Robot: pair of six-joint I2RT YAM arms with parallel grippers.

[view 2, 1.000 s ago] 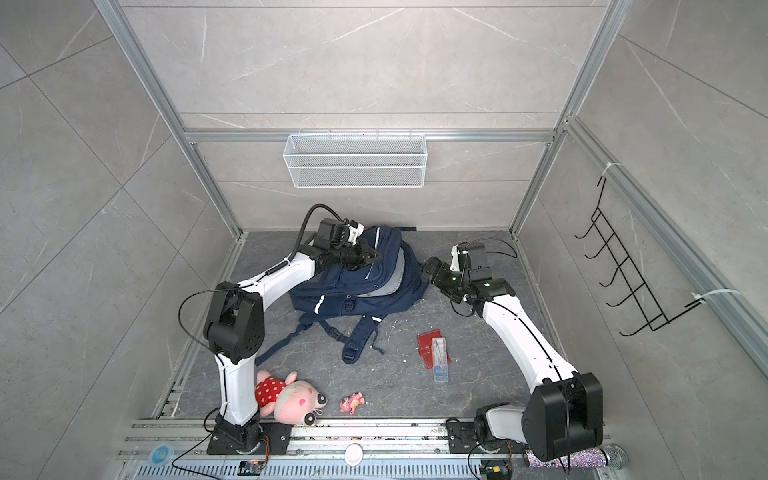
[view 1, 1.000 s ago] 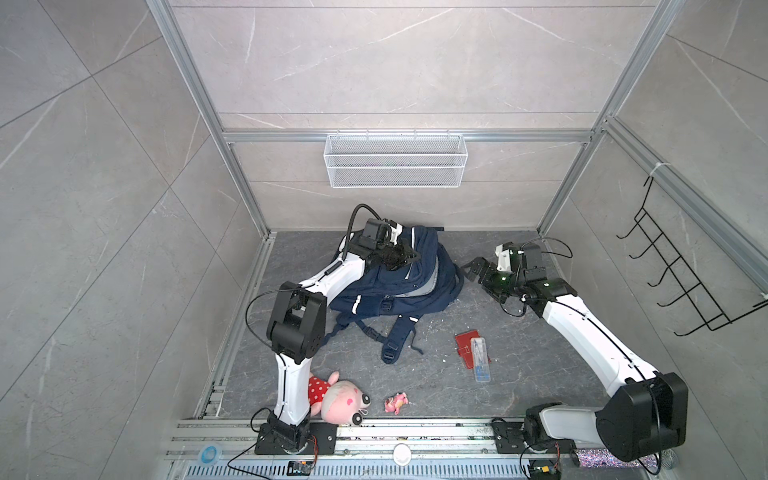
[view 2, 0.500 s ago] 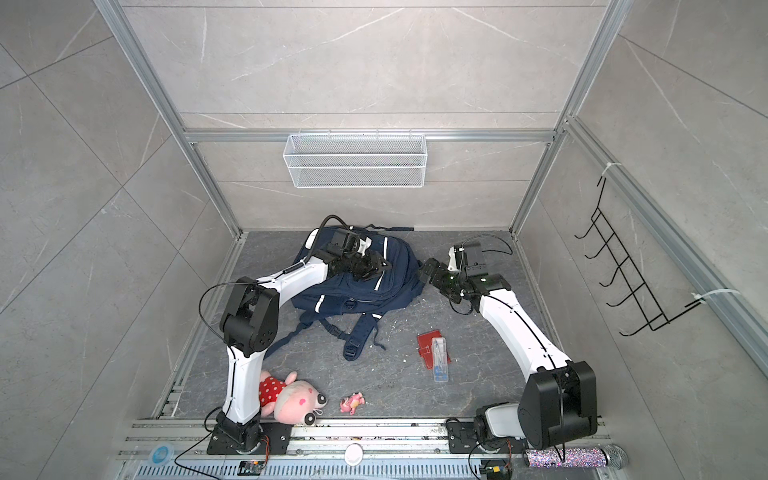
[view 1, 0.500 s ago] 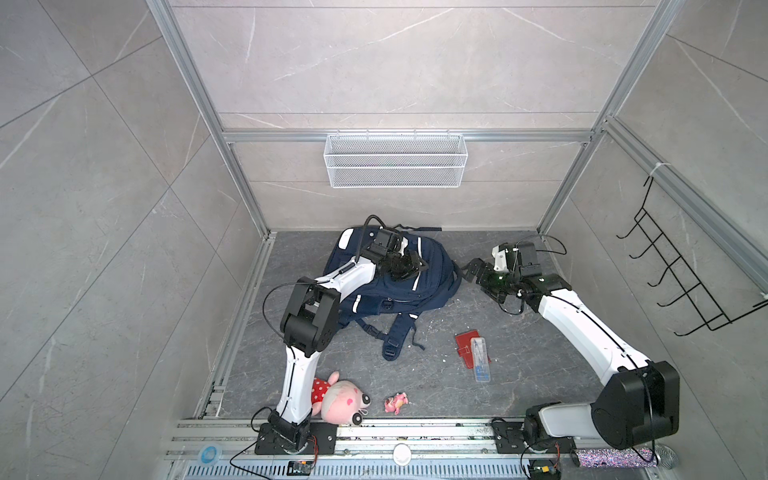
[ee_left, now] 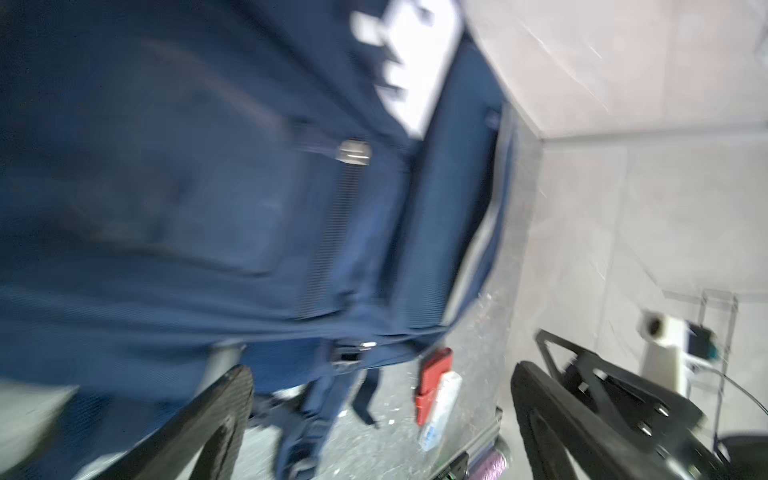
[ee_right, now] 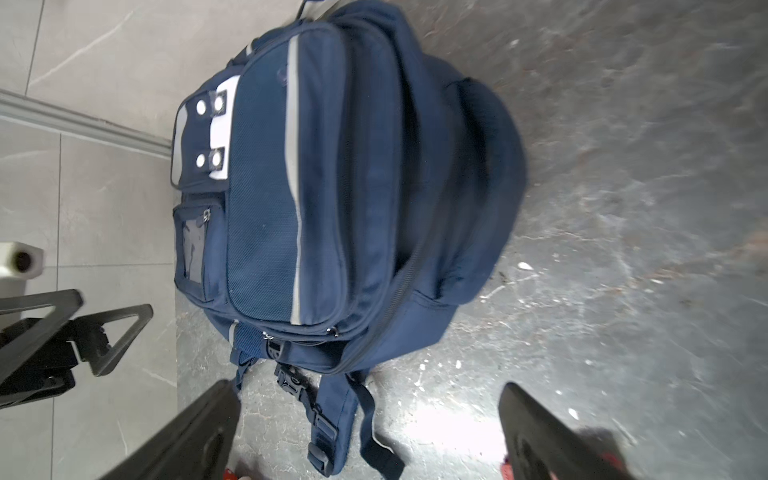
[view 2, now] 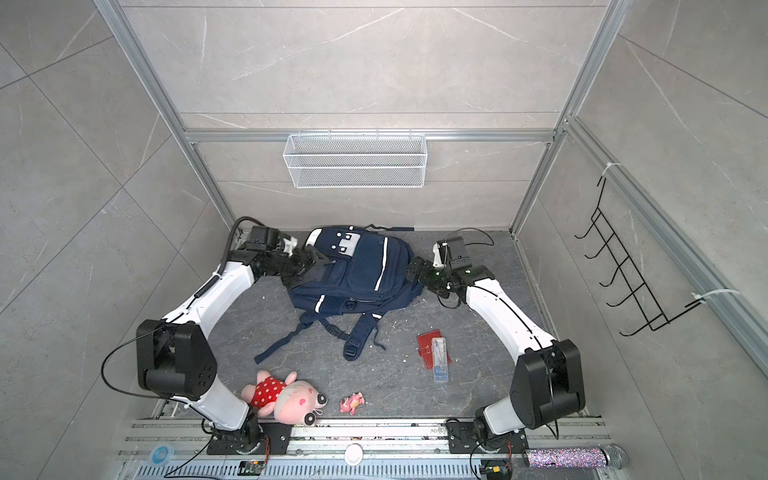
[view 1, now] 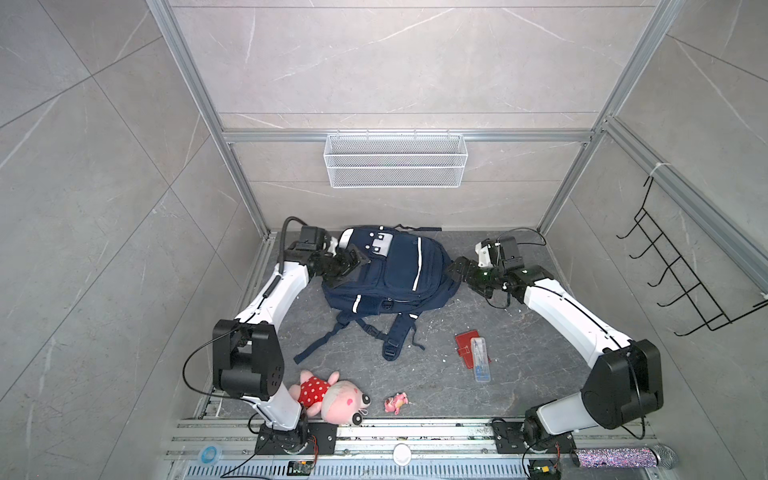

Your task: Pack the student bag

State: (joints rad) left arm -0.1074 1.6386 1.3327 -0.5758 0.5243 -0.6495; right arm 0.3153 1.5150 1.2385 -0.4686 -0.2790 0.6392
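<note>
Front up on grey counter [view 1: 436, 390], no longer lifted: one large navy-blue fabric backpack [view 1: 399, 270]. Over its left edge, left gripper [view 1: 353, 265], newly spread wide. Beside its right flank, right gripper [view 1: 455, 270], wide too. Near its straps: one red wallet [view 1: 465, 347], one clear case [view 1: 481, 361], two pink toys: plush pig [view 1: 332, 395], tiny figure [view 1: 395, 403].

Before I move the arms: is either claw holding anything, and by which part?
Nothing is held. The left claw is open over one side of the student bag; the right claw is open beside it.
</note>
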